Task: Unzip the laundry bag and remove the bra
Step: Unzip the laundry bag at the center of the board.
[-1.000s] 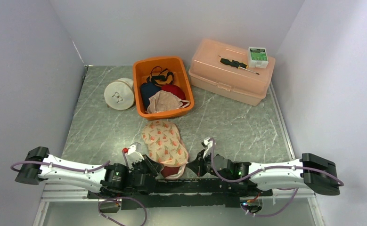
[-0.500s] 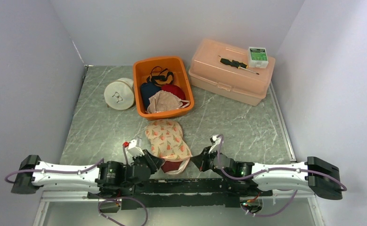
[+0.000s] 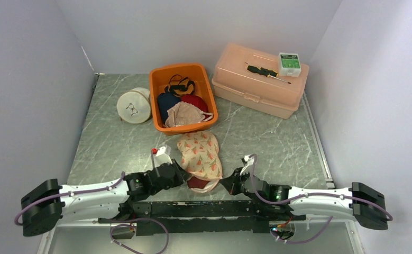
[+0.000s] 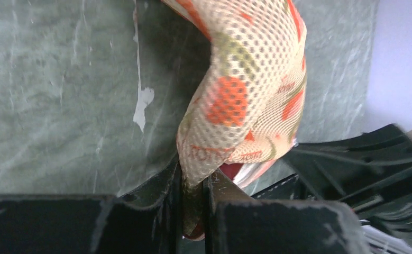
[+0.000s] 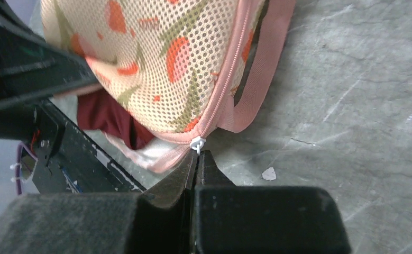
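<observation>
The table (image 3: pixel 267 143) is the biggest thing, and the orange tub (image 3: pixel 174 128) sits near its back. The peach box (image 3: pixel 260 87) is to the right of the tub, well away from the work.

The laundry bag (image 3: pixel 199 153) has just slid up and to the right. A second ago it lay a little way off from the tub. Now its far end is just in front of the tub's near wall. It may be touching, but I cannot tell. Both arms came along with it.

The left gripper (image 4: pixel 193 174) is almost closed and pinches the bag's net. The right gripper (image 5: pixel 195 156) is closed tight. The tiny white zip pull (image 5: pixel 197 143) sits right at its tips, so it looks nipped.

The end of the bag away from the tub gapes, and the red bra (image 5: pixel 108 119) peeks out there. I think the zip needs more pulling before the bra can come out.

The tub blocks the way straight ahead. There is bare table to the right of the tub, in front of the peach box. There is more to the left, in front of the round white pouch (image 3: pixel 134 106). The table edge farthest from the tub is close by both grippers.
</observation>
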Controlling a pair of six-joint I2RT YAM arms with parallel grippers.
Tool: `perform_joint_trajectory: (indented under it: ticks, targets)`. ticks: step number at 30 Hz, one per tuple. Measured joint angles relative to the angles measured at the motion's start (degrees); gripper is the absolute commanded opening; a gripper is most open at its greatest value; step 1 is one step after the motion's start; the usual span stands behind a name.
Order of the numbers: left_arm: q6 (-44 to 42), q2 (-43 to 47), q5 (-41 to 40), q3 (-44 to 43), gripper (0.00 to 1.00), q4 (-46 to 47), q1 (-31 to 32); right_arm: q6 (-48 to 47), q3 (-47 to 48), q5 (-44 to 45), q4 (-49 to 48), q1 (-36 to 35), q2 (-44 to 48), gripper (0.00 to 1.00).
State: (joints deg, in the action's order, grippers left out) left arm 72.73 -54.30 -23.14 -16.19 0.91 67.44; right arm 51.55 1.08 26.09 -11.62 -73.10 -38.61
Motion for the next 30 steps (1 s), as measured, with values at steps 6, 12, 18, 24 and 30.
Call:
perform_joint_trajectory:
  ticks: [6,12,18,24,30]
  targets:
    - [-3.1,6.3,7.8,-0.1,0.13,-3.7,-9.5,-2.6,1.9,-4.5,-9.3,-0.2,-11.7,0.0]
    - [-2.1,11.9,8.2,-0.5,0.67,-14.6,-11.5,-5.2,5.0,-7.8,-14.5,-1.1,-20.8,0.0]
    - [2.7,20.2,8.3,-1.1,0.74,-25.5,-11.3,-6.4,5.2,-8.7,-16.2,-1.3,-23.7,0.0]
    - [8.5,17.4,6.2,-3.4,0.75,-27.4,-2.5,-7.0,5.2,-8.7,-17.7,-1.5,-25.0,0.0]
    - [15.4,4.7,-5.8,-10.1,0.81,-26.0,16.3,-7.0,5.2,-8.9,-19.6,-1.5,-27.1,0.0]
